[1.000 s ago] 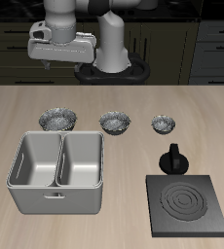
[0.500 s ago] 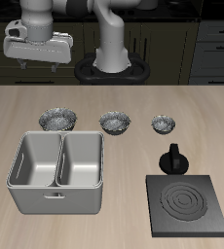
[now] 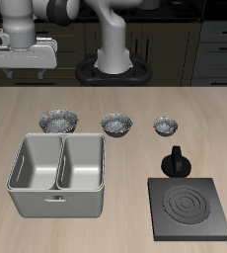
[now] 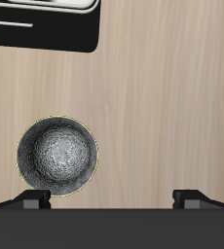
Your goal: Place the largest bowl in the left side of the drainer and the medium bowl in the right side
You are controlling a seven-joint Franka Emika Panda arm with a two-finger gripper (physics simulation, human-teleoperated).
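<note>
Hanging high in the upper left of the exterior frame, the tool sits above the back of the worktop with nothing between its fingers; in the wrist view its two fingertips show far apart, so it is spread wide.

Three speckled bowls stand in a row across the middle of the exterior frame. The largest bowl is at the left end of that row, just behind the drainer and not touching it. The medium bowl is in the middle of the row, near the drainer's back corner. The smallest bowl ends the row toward the right of the frame. All three rest upright on the worktop, apart from one another.

The drainer fills the lower left of the exterior frame, both of its compartments holding nothing. A flat black burner plate lies in the lower right, with a small black knobbed object just behind it.

The wrist view looks down on one speckled bowl on the worktop, near one fingertip; which bowl it is cannot be told from that view alone.
</note>
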